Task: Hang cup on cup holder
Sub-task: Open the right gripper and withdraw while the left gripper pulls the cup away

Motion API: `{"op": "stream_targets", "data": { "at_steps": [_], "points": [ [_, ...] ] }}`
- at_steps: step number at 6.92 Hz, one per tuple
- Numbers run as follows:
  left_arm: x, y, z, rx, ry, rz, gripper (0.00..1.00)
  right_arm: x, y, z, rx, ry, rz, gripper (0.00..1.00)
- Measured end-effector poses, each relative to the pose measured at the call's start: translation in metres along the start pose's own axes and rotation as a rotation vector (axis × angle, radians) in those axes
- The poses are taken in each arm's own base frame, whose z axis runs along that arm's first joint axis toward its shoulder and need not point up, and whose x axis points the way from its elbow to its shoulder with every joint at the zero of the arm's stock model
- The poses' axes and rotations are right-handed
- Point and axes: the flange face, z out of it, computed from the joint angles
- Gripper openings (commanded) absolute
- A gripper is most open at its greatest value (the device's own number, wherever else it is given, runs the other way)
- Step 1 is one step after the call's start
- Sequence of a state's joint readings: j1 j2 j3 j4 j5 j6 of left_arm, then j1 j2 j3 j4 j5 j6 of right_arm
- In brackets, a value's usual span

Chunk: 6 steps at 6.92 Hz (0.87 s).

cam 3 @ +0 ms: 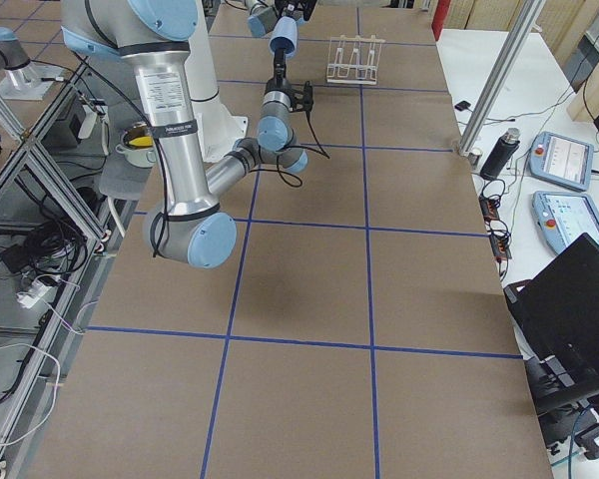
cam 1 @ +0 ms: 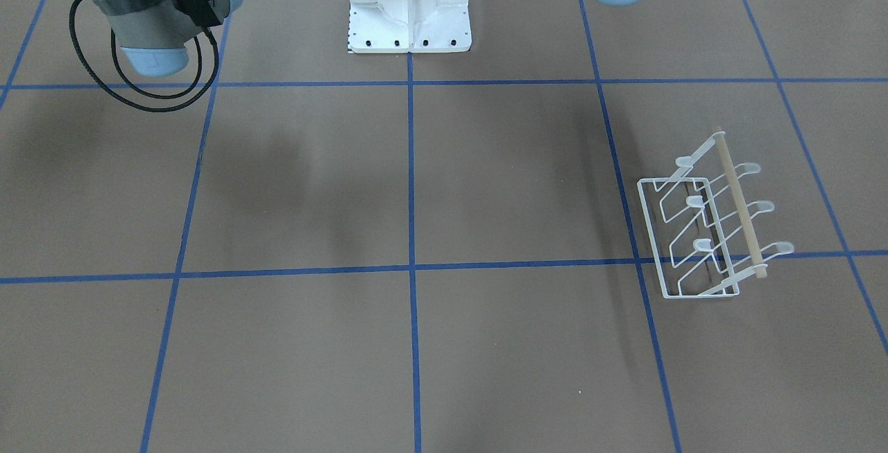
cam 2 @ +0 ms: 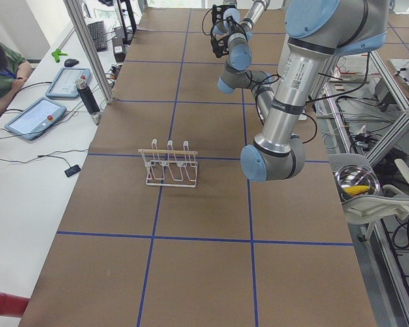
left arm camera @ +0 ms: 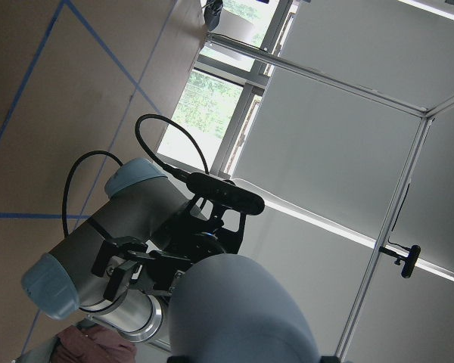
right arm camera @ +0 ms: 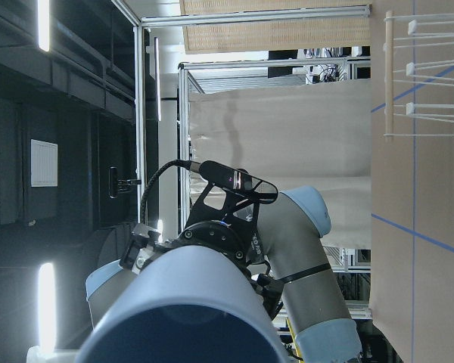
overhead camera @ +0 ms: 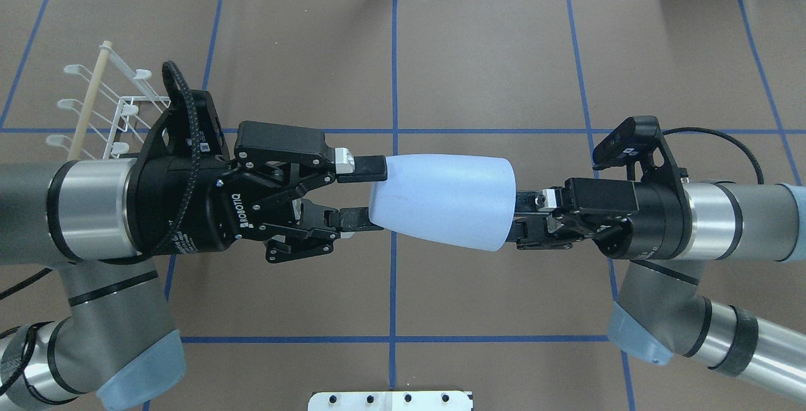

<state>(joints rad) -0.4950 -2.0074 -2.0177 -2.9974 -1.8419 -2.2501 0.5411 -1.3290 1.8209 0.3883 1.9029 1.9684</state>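
The pale blue cup (overhead camera: 444, 202) hangs in the air on its side, high over the middle of the table, held by my left gripper. My left gripper (overhead camera: 376, 196) is shut on its rounded base. My right gripper (overhead camera: 519, 217) is open at its wide rim. The cup's base fills the bottom of the left wrist view (left arm camera: 238, 314) and its dark mouth the bottom of the right wrist view (right arm camera: 181, 318). The cup holder (overhead camera: 119, 112), a white wire rack with a wooden rod (cam 1: 741, 207), stands empty on the table on my left side, partly hidden by my left arm in the overhead view.
The brown table carries a grid of blue tape lines (cam 1: 411, 182). The robot's white base plate (cam 1: 409, 23) sits at the table's near edge. A metal bowl (cam 2: 356, 182) stands off the table beside the robot. An operator's desk with tablets (cam 2: 37, 116) runs along the far side.
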Motion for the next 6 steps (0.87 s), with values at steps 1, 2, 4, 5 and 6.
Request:
{"op": "stream_targets", "data": {
  "at_steps": [1,2,4,5,6],
  "points": [
    [0.001,-0.003,-0.007,0.011,-0.003,0.009,0.00,0.003,-0.006,-0.020,0.023,0.035,-0.008,1.00],
    [0.004,-0.011,-0.016,0.038,-0.007,0.024,0.00,0.000,-0.017,-0.039,0.047,0.070,-0.028,1.00],
    [0.030,-0.042,-0.042,0.111,-0.060,0.083,0.00,-0.019,-0.061,-0.095,0.088,0.187,-0.114,1.00],
    [0.048,-0.062,-0.058,0.156,-0.137,0.140,0.00,-0.030,-0.090,-0.134,0.125,0.272,-0.174,1.00],
    [0.059,-0.076,-0.070,0.193,-0.219,0.206,0.00,-0.030,-0.113,-0.176,0.183,0.364,-0.259,1.00]
  ]
}}
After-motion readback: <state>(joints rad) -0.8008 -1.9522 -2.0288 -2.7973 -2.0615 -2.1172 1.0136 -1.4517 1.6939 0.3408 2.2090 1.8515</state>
